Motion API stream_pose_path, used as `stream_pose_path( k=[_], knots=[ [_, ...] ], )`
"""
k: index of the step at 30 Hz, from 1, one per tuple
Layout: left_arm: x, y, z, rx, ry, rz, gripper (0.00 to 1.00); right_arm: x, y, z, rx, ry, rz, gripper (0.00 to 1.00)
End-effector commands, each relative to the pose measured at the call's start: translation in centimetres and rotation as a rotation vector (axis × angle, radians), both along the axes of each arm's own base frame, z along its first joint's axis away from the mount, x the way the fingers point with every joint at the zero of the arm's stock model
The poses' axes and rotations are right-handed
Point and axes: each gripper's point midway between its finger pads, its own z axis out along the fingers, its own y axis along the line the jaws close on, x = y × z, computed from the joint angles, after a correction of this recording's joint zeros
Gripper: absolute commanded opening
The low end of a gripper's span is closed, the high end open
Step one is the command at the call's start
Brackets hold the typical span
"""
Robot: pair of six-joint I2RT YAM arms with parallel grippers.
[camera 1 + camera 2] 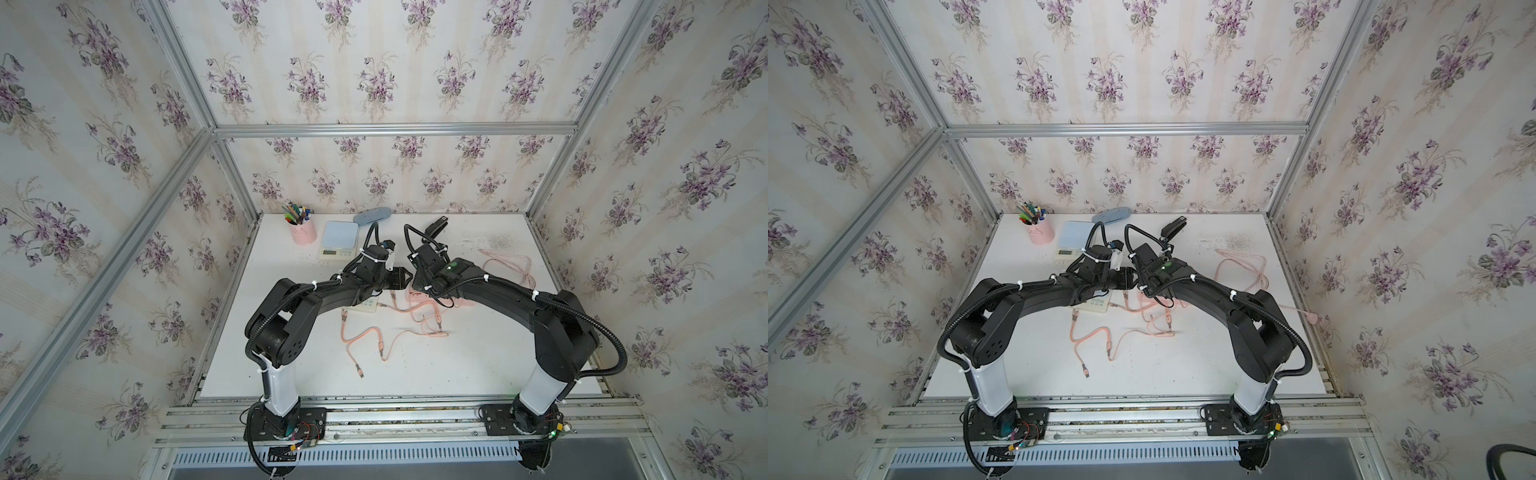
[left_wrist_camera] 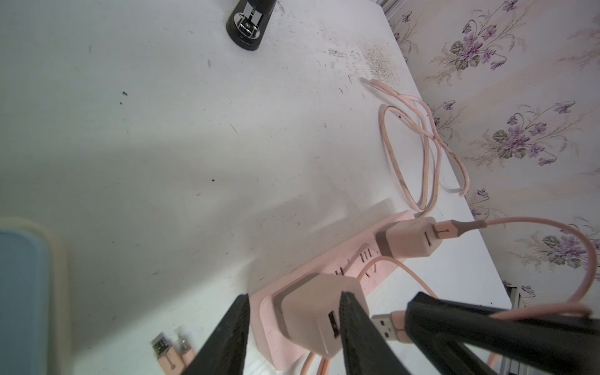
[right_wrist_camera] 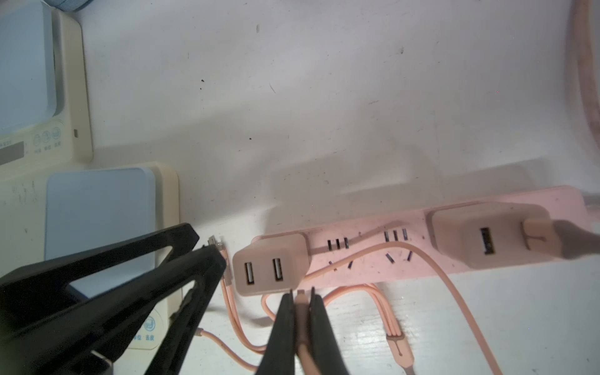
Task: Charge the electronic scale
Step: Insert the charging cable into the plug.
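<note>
Near the middle of the table [image 1: 478, 365], the right gripper [image 3: 301, 290] is pinching a pink USB plug [image 3: 301, 311] tight between its fingers. The plug's metal tip is pointing at the charger [image 3: 269, 263] and hovering just beside its face, not yet in either port. That charger is sitting in the end socket of the pink strip [image 3: 566, 199], while a second charger [image 3: 480, 240], with a cable in it, is sitting toward the strip's other end. The left gripper [image 2: 293, 296] is standing spread, holding nothing. In the left wrist view its fingers are framing the first charger, but the right wrist view is showing their tips just beside it, not around it. The near scale [image 3: 97, 220], cream with a blue top, is lying right behind the left gripper, partly under its fingers, and near the strip's end; in both top views it is peeking out from beneath the left arm. A cable end [image 3: 199, 332] is lying against this scale's side, though the fingers are hiding whether it is seated. The far scale [image 1: 340, 239] is sitting toward the back wall beside a pink cup [image 1: 302, 235], well apart from both grippers. Loose pink cables [image 1: 365, 336] are trailing across the table in front of the strip.
</note>
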Motion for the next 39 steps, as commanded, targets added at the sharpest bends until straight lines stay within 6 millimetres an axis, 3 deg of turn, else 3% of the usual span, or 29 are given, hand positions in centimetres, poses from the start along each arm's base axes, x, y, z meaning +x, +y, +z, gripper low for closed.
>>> stream_pose_path(
  k=[1,15,27,39],
  knots=[
    [0.1,-0.5,0.5,-0.046,0.005,0.005,0.47,0.7,0.1,0.2,0.000,-0.030,-0.032,0.00],
    [-0.3,-0.5,-1.1,-0.053,0.058,0.008,0.44,1.7,-0.2,1.4,-0.056,-0.081,-0.028,0.00],
    [-0.9,-0.4,-2.2,-0.046,0.086,0.009,0.42,1.4,0.8,-1.3,-0.086,-0.036,0.022,0.00],
    [-1.1,-0.3,-2.8,-0.044,0.103,0.012,0.40,-0.6,-0.1,-2.5,-0.164,-0.013,0.048,0.00]
  ],
)
